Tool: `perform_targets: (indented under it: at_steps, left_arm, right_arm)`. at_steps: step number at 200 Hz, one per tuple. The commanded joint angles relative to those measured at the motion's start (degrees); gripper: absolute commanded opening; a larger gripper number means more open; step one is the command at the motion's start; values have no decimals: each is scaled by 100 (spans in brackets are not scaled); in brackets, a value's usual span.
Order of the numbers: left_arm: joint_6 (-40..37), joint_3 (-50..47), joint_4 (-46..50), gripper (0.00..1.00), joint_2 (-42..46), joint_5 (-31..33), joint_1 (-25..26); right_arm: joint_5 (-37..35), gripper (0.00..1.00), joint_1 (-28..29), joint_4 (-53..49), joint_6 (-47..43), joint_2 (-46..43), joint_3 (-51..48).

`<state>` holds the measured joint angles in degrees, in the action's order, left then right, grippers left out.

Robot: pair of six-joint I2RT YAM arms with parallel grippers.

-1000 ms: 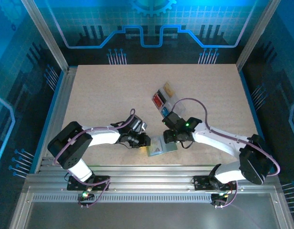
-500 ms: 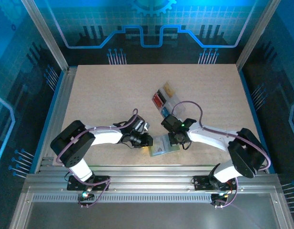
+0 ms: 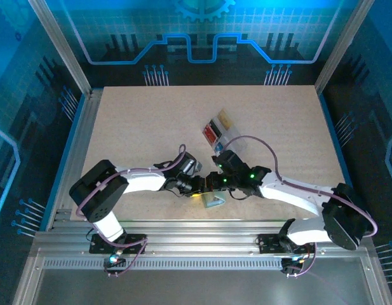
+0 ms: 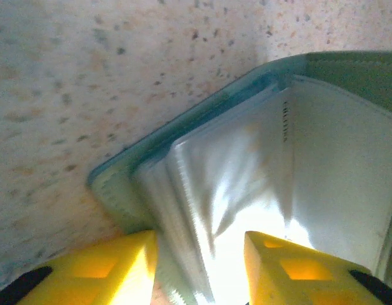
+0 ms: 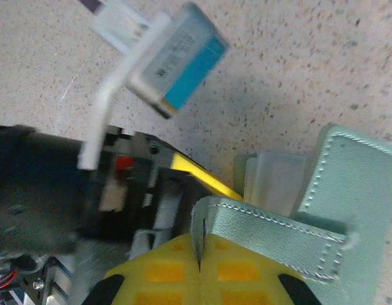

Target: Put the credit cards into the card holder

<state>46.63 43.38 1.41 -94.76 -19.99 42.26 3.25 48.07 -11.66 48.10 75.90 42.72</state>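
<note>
Probably robotics lab test cell: aluminium frame (image 3: 61, 46), blue circuit-print panels (image 3: 202, 32), speckled tabletop (image 3: 138, 121).

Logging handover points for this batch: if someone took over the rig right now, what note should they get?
Grippers: the left gripper is open, its fingers straddling the edge of the clear sleeves inside the card holder. The right gripper is shut on a flap of the card holder.
Things: the credit cards sit stacked in the clear tray, farther out on the table than the holder.
Done: holder spread open between both grippers; no card visible in the sleeves.
Left: fetch cards from the tray and slide them in.
</note>
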Motion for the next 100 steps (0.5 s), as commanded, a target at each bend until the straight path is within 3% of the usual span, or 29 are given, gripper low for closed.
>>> perform_targets:
  at_steps: [1, 88, 100]
  left_arm:
    - [-81, -179, 1000, 47, 656, 739, 5]
    - [-95, -752, 3004, 51, 3249, 1584, -541]
    - [-142, -744, 3079, 51, 3362, 1569, -611]
  right_arm:
    - [157, 0, 102, 680, 342, 98, -61]
    - [63, 0, 756, 1029, 191, 1549, 500]
    - [273, 7, 756, 1164, 23, 1696, 615]
